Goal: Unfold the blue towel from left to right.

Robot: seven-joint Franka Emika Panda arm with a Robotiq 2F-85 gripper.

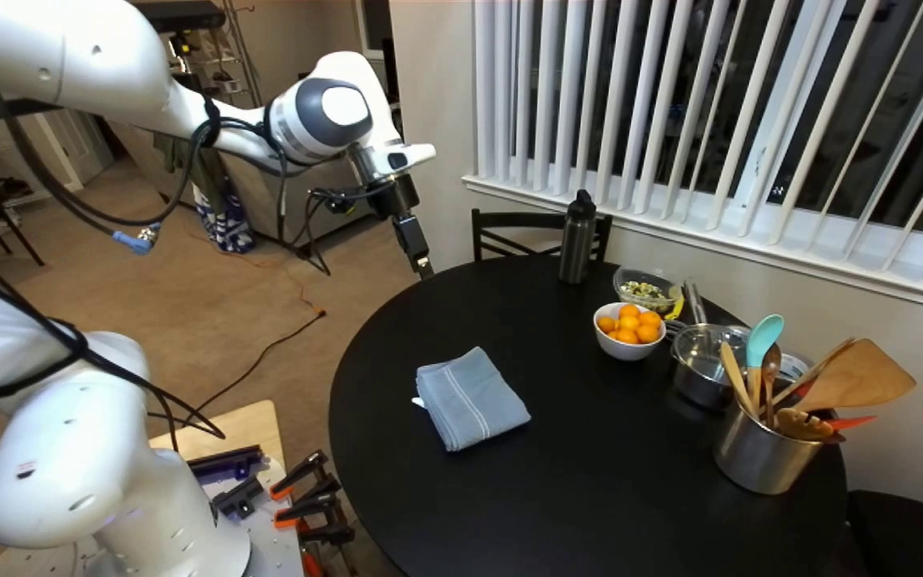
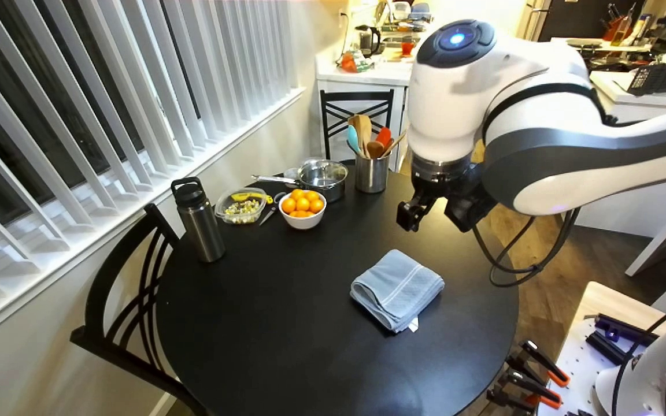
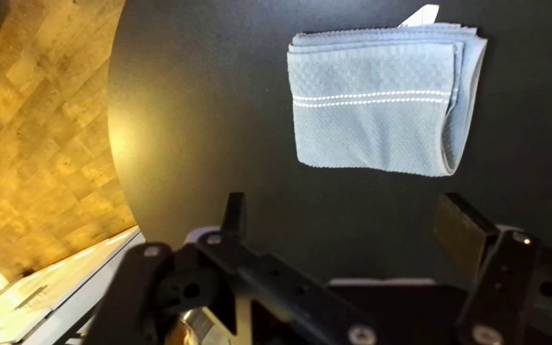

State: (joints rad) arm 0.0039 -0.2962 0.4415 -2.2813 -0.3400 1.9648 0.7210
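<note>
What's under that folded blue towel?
The folded blue towel lies on the round black table, a white tag sticking out along one edge; anything else beneath is covered.

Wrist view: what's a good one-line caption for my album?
An open pincer faces a folded blue towel, a white tag peeking out, on a black table.

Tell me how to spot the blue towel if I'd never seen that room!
Look for the round black table by the white window blinds. On its side nearer the robot's base lies a folded blue towel with a white tag poking out at one edge. Unlike the bowl of oranges and the metal bottle, it is cloth, with two thin white stripes across it.
</note>
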